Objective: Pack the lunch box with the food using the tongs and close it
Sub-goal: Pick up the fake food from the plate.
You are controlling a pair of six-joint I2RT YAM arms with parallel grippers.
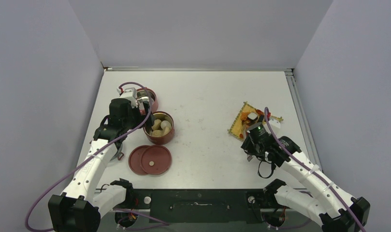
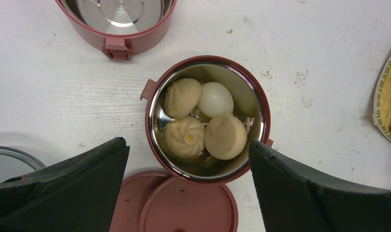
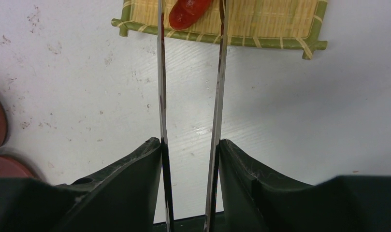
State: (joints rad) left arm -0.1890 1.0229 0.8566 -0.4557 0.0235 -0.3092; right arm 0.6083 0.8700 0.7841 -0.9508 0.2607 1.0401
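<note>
- Closest to the lens, my left claw [image 2: 187, 144] hangs released, its black fingers [image 2: 77, 183] spread wide with nothing between them; it hovers over the filled bowl at the left of the white table [image 1: 208, 96].
- Two flat round dark-red lids [image 1: 152, 160] lie overlapping on the table, just on the near side of that bowl.
- Behind it stands the empty round dark-red bowl [image 2: 145, 42], its shiny steel inside bare; it is near the filled one but not touching it.
- The filled round dark-red steel-lined bowl [image 2: 263, 111] holds four pale cream round balls [image 2: 185, 137]; three are pleated, one is smooth and whiter; they sit packed against one another.
- Well apart to the right lies the yellow square woven mat [image 3: 270, 19] with its green edging; a red sausage-like piece [image 3: 188, 12] rests near its closer edge.
- The long thin silver metal tongs [image 3: 218, 96] reach from my right claw out over that edge; the sausage piece lies between the two slim arms; the tips run past the top of the wrist view, so I cannot tell whether they touch it.
- My right claw [image 3: 189, 142] is clenched on the tongs, one black finger pressed against the outside of each arm; the arms stand apart.
</note>
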